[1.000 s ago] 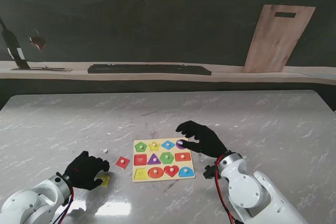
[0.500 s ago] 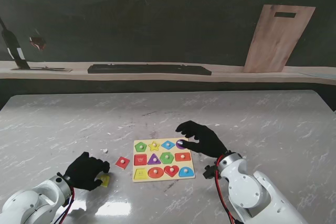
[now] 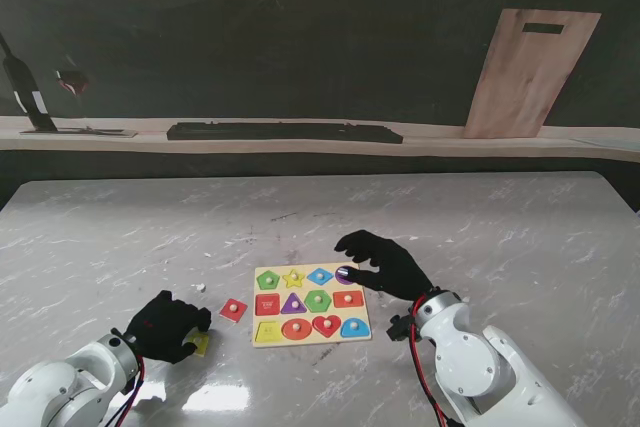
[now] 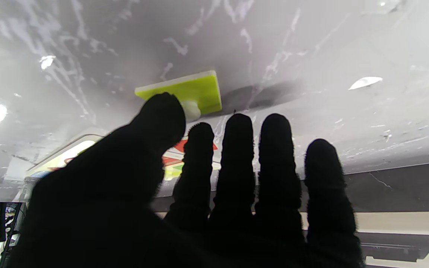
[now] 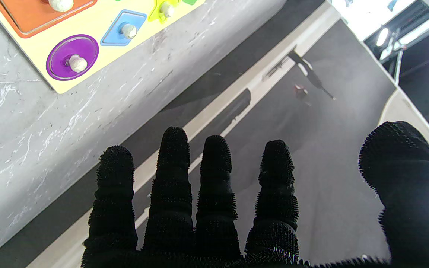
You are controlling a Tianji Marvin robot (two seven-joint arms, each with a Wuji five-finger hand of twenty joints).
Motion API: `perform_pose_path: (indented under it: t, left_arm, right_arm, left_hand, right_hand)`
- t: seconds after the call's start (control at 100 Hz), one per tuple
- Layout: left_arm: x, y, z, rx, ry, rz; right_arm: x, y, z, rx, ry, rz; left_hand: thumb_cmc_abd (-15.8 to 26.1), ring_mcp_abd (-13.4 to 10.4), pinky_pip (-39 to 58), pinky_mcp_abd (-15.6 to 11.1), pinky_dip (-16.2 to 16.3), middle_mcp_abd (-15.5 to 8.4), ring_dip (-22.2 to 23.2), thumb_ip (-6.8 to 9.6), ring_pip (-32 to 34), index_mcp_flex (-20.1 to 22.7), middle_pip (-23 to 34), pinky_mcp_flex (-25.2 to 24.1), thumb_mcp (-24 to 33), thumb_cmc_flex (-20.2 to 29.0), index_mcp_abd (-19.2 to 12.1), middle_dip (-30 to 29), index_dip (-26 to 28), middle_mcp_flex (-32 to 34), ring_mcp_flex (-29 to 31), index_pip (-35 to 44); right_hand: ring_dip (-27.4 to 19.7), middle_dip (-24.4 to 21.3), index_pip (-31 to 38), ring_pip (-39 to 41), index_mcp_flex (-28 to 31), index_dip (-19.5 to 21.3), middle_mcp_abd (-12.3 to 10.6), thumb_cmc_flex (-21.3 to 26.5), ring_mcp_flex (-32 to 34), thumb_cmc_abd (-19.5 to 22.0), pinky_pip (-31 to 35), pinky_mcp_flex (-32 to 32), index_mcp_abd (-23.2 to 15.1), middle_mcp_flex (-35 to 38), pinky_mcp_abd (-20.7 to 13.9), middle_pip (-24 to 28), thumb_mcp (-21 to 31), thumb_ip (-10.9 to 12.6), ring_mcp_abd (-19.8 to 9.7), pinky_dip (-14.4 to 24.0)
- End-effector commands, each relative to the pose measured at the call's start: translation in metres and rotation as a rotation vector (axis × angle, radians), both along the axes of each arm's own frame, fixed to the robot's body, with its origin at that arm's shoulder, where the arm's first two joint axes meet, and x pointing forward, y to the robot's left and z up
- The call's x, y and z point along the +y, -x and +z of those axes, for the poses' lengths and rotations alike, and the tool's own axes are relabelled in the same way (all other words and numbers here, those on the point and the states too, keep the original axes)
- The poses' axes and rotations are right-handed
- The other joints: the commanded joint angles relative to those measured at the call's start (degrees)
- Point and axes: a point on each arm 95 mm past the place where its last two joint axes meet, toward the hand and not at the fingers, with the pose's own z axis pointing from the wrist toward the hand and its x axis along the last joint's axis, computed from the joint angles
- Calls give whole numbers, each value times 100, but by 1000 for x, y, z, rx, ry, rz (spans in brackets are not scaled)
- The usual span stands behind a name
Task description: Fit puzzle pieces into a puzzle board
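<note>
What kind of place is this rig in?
Probably a lab or demo bench, not a home: a marble-look table holding only a puzzle board and two loose pieces, a cutting board leaning against a dark wall, and a shelf behind.

Bare grey marble tabletop (image 3: 150, 237) lies open around the yellow wooden puzzle board (image 3: 311, 303); a loose red square piece (image 3: 233, 309) sits just left of it.

surface: marble table (image 3: 150, 227); on it: puzzle board (image 3: 311, 334); red piece (image 3: 233, 310); yellow piece (image 4: 194, 90)
</note>
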Motion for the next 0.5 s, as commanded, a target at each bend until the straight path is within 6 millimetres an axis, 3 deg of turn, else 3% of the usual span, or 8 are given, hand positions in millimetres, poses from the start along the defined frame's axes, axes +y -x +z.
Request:
perform_pose_path:
  t: [0.0, 0.49]
  left_arm:
    - [-1, 1, -1, 6, 0, 1]
    - [-2, 0, -5, 25, 6, 12]
  right_arm:
    - [2, 2, -1, 1, 1, 4]
    - [2, 2, -1, 2, 4, 4]
  left_hand:
    - [-186, -155, 28, 431, -114, -63, 81, -254, 72, 106, -62, 2, -24, 173, -120, 110, 31, 140, 181, 182]
    - [-341, -134, 55, 444, -107, -100, 16, -511, 97, 254, -361, 64, -416, 711, -391, 222, -224, 557, 310, 880]
  right_hand:
    - [38, 32, -50, 84, 37, 81, -126, -93, 17, 85, 16, -74, -215, 139, 16, -3, -57, 209, 11, 107]
    - [38, 32, -51, 84, 23, 81, -128, -90, 18, 84, 16, -74, -218, 138, 18, -3, -59, 210, 12, 109]
